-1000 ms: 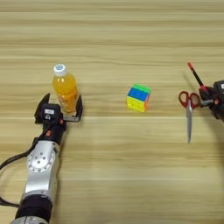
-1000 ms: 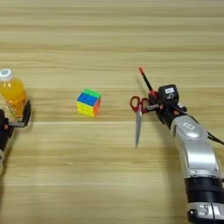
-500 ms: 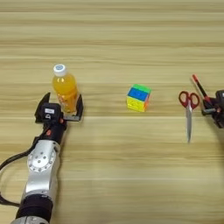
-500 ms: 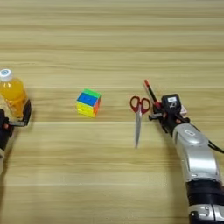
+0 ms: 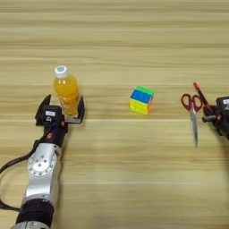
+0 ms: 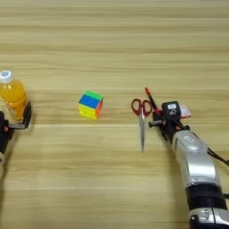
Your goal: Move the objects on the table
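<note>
Left gripper (image 5: 61, 109) stood spread wide around the base of the orange drink bottle (image 5: 65, 91), a black finger on each side, the bottle upright between them on the table (image 5: 116, 179) at the left. Whether the fingers pressed the bottle could not be told. Right gripper (image 6: 157, 117) sat at the lower end of the pen (image 6: 151, 101), whose red cap pointed away; its fingers could not be made out. Red-handled scissors (image 6: 142, 118) lay just beside the pen, a coloured cube (image 6: 90, 105) near the middle.
</note>
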